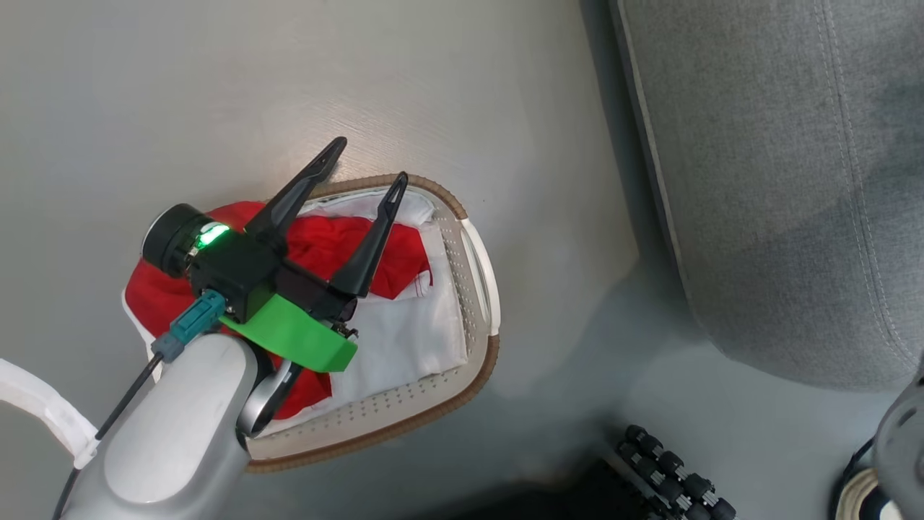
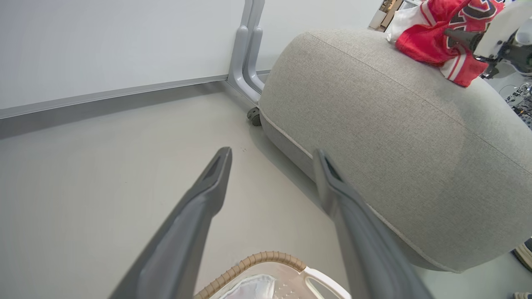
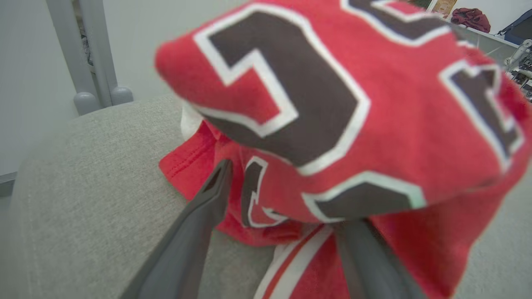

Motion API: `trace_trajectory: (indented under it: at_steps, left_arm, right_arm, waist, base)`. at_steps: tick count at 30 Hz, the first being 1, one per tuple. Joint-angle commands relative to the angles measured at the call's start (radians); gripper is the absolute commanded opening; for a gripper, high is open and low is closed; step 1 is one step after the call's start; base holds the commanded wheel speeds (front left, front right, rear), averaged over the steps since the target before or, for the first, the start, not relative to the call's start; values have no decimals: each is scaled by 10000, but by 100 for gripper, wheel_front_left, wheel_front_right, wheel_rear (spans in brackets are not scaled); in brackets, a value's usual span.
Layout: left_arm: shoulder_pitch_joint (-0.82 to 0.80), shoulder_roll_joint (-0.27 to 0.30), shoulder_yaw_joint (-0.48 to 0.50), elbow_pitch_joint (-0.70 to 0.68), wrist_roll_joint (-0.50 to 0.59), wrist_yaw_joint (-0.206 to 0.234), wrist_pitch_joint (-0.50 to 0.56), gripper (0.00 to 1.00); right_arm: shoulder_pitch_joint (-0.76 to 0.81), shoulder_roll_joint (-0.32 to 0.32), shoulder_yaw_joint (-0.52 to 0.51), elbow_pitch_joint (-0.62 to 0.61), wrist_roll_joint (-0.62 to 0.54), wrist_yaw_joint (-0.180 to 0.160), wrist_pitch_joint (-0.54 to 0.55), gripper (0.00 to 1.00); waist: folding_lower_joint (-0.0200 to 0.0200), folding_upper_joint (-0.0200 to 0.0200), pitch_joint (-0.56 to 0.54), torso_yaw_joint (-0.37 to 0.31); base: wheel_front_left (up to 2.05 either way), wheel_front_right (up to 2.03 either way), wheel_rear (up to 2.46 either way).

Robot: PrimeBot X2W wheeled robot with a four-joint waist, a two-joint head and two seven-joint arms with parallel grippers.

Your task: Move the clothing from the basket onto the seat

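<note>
The seat (image 1: 779, 180) carries the jersey (image 3: 332, 104) crumpled on its top, near the rounded edge. The right gripper (image 3: 278, 178) is there too, fingers spread and clamping nothing, with a fold of the jersey draped over one finger. On the floor (image 1: 216, 87) just beside the seat's corner stands the basket (image 1: 462, 289), holding the plain red piece (image 1: 325, 242) on a white cloth (image 1: 404, 332). The left gripper (image 1: 369, 162) hangs above them, fingers parted and empty.
</note>
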Motion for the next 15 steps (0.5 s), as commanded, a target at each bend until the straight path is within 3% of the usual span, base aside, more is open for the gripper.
trace_trajectory:
  at_steps: [1,10,15]
  left_arm:
    - [-45,-64,112,50,40,-30,6,100]
    - [411,-611,586,426,41,-30,6,100]
    - [845,-997,1109,745,94,-30,6,100]
  right_arm:
    - [378,63,145,-325,201,-14,-47,100]
    - [2785,492,1375,-1435,1198,-14,-47,100]
    - [4089,601,2416,-2143,1139,-14,-47,100]
  waist:
    - [-1,0,-266,125]
    - [-1,0,-1446,464]
    - [-1,0,-2261,746]
  base:
    - [0,0,0]
    - [0,0,0]
    - [0,0,0]
